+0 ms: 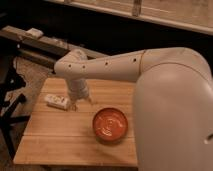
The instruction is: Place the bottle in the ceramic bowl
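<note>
A Google Everyday Robot's arm reaches over a wooden table (60, 137), its gripper (82, 103) hanging just right of the bottle (56, 101) and pointing down at the boards. The two fingers (75, 104) appear spread apart with nothing between them. The bottle lies on its side near the table's left edge, apart from the ceramic bowl (110, 124), which sits empty toward the front of the table to the right of the gripper.

The small white plastic bottle looks light and fairly stiff, though its smooth rounded wall could slip or roll away under a glancing touch (lying flat, it has little to stop it). The surest hold is probably across its short width at mid-body, fingers straddling the long axis. The glazed bowl is hard and breakable, so a low, gentle release suits it.
</note>
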